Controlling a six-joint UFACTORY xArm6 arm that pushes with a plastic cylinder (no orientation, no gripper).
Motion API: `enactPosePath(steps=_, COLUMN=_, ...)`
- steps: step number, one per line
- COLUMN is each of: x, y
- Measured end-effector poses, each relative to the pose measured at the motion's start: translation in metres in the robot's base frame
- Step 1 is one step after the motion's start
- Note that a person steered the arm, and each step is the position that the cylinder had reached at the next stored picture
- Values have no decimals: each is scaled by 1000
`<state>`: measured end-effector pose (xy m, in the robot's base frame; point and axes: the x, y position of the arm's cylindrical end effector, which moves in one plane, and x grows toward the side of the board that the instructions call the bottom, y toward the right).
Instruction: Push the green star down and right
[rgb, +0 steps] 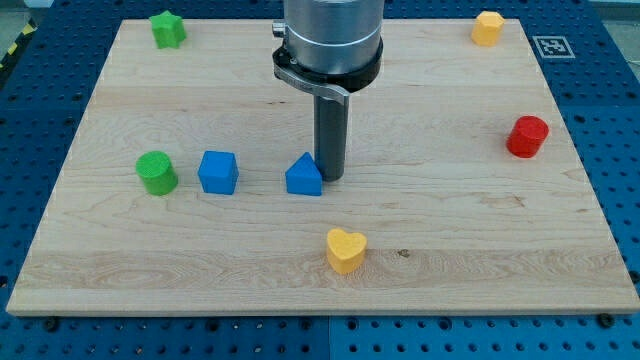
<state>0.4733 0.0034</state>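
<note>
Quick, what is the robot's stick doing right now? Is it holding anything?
My tip: holds nothing; it has no gripper. It sits beside the blue triangle, far from the green star.

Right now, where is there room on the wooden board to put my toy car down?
The biggest bare patch is on the view's right, between my tip, the red block and the yellow heart. The view's bottom left corner, below the green round block, is bare too. It is crowded in the middle row, where the blue cube and blue pointed block sit, my tip right beside the latter.
</note>
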Motion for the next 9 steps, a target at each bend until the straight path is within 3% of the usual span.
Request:
enactPosePath(steps=2, x=-13, y=-5)
enactPosePath(steps=3, x=-60, y=-21)
enactPosePath(steps=4, x=-105, y=-83)
enactPosePath(steps=6, x=-181, y=-270)
enactPosePath(steps=7, x=-205, y=-308)
enactPosePath(steps=8, x=-269, y=-289)
enactPosePath(steps=9, x=-281, y=-276)
